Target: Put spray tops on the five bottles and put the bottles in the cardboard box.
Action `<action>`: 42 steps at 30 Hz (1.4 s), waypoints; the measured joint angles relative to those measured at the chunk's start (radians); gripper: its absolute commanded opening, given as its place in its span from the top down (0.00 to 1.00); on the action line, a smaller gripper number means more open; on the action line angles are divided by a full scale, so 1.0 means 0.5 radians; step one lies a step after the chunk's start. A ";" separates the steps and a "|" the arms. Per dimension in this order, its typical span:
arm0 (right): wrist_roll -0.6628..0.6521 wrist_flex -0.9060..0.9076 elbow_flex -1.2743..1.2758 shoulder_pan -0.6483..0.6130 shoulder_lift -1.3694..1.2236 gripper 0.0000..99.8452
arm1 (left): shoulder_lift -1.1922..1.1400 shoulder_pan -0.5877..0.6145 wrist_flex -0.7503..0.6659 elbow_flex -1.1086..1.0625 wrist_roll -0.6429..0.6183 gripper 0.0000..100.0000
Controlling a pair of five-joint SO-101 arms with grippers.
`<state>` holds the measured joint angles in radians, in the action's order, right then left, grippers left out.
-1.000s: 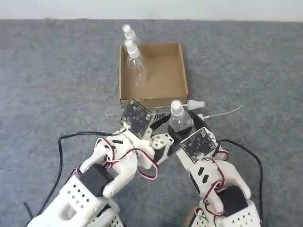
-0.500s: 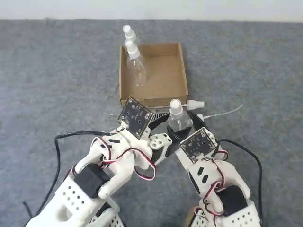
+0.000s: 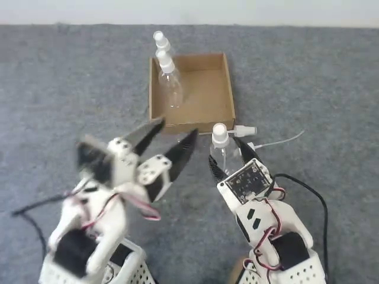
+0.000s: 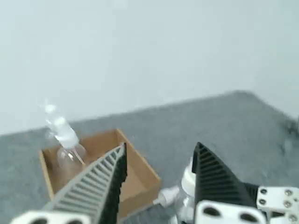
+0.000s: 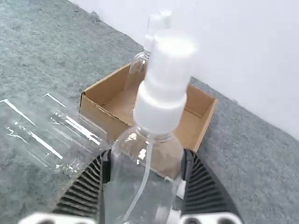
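Your left arm has pulled back from the held bottle (image 3: 220, 147) and swung out to its own side over the last second. The left gripper (image 3: 179, 125) is now spread wide and carries nothing. The right arm has not shifted.

That held bottle is held upright above the carpet (image 3: 308, 71), just in front of the cardboard box (image 3: 228, 89), with a white spray top already on its neck. The right gripper (image 3: 228, 157) is clamped round the clear body (image 5: 149, 154), one jaw on each side. I take that grip as the anchor that kept the bottle from turning while the top went on. With the left jaws released, the capping of this one looks finished, and the same grip should serve to lift it into the box.

Inside the box, a boxed bottle (image 3: 172, 86) with its top on leans in the far left corner, leaving most of the floor free for the rest. A rear bottle (image 3: 159, 40), also capped, sits at the box's far left corner. Whether it is inside or just behind the wall, I cannot tell.

A loose spray top (image 3: 244, 130) lies near the box's near right corner, close to the held bottle. Clear lying bottles (image 5: 46, 135) rest uncapped on the carpet before the box, within reach for the next round
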<state>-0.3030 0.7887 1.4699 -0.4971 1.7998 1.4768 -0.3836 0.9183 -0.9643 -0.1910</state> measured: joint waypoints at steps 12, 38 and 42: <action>0.000 -0.031 0.000 -0.006 0.000 0.99 | 0.463 0.304 -0.331 -0.503 -0.006 0.79; 0.104 -0.043 -0.098 -0.371 0.000 0.99 | 0.470 0.086 -0.687 -0.908 -0.166 0.80; 0.107 -0.043 -0.095 -0.371 -0.003 0.99 | 0.482 -0.061 -0.697 -0.942 -0.083 0.84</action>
<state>-0.2493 0.7672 1.4223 -0.6828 1.7983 1.7177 -0.4143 0.5700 -1.4354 -0.2325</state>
